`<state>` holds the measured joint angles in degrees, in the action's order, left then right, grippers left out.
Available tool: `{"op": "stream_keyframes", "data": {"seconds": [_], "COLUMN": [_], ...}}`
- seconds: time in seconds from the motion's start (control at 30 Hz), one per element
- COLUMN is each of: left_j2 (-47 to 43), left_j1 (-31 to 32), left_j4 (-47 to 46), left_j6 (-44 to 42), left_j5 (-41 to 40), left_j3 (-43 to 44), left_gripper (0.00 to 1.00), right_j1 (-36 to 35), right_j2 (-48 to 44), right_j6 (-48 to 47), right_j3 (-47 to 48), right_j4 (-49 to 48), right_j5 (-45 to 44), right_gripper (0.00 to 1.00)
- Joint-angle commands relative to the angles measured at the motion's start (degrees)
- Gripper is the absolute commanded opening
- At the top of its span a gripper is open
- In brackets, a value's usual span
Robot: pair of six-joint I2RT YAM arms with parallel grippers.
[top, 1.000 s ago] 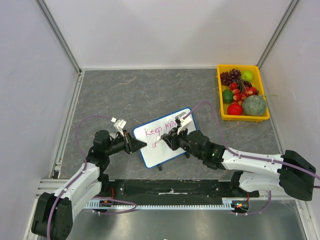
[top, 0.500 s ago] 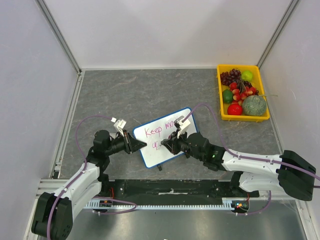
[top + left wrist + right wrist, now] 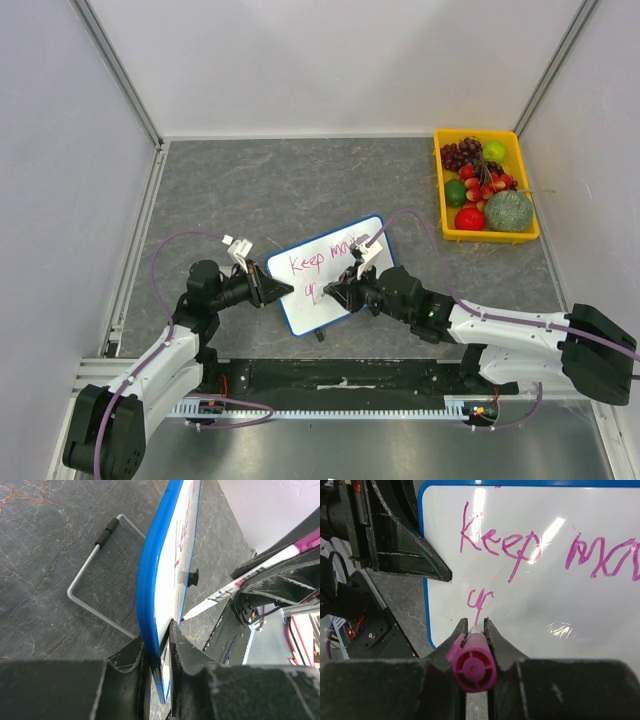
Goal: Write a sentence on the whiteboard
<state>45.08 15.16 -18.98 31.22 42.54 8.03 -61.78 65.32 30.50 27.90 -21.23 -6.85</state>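
The whiteboard (image 3: 300, 306), white with a blue rim, stands tilted in the middle of the table. My left gripper (image 3: 283, 290) is shut on its left edge; the left wrist view shows the blue rim (image 3: 154, 580) pinched between the jaws of the left gripper (image 3: 160, 636). The sentence (image 3: 318, 263) reads "Keep" (image 3: 500, 542) plus part of a second word, with a short scrawl (image 3: 479, 600) below. My right gripper (image 3: 336, 293) is shut on a magenta marker (image 3: 471, 667), its tip on the board under that scrawl. The marker also shows in the left wrist view (image 3: 235, 584).
A yellow tray (image 3: 440, 200) of fruit sits at the far right. The board's wire stand (image 3: 95, 575) rests on the grey table behind it. Walls and metal rails bound the table on the left, back and right.
My right gripper has slid a little down the board with the marker. The left gripper and the board have stayed still.
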Motion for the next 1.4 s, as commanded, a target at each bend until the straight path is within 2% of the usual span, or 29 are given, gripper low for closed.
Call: {"op": "stream_keyframes", "data": {"seconds": [0.0,0.2,0.47,1.37], "left_j2": [-0.08,0.01,0.10,0.10], "left_j1": [-0.22,-0.30,-0.30,-0.22], "left_j4": [-1.14,-1.14,-1.14,-1.14], "left_j6": [-4.07,-4.06,-4.15,-4.15], "left_j5": [-3.35,-3.17,-3.17,-3.17], "left_j3": [-0.47,-0.47,-0.39,-0.39], "left_gripper": [0.02,0.02,0.02,0.02], "right_j1": [0.34,2.01,3.77,4.56], "right_j2": [-2.91,-3.53,-0.02,-0.19], "right_j6": [0.52,0.17,-0.09,-0.71], "right_j3": [3.12,5.41,6.99,3.21], "right_j4": [-1.44,-1.35,-2.14,0.67], "right_j5": [0.26,-2.55,-2.82,-4.13], "right_gripper": [0.00,0.00,0.00,0.00]}}
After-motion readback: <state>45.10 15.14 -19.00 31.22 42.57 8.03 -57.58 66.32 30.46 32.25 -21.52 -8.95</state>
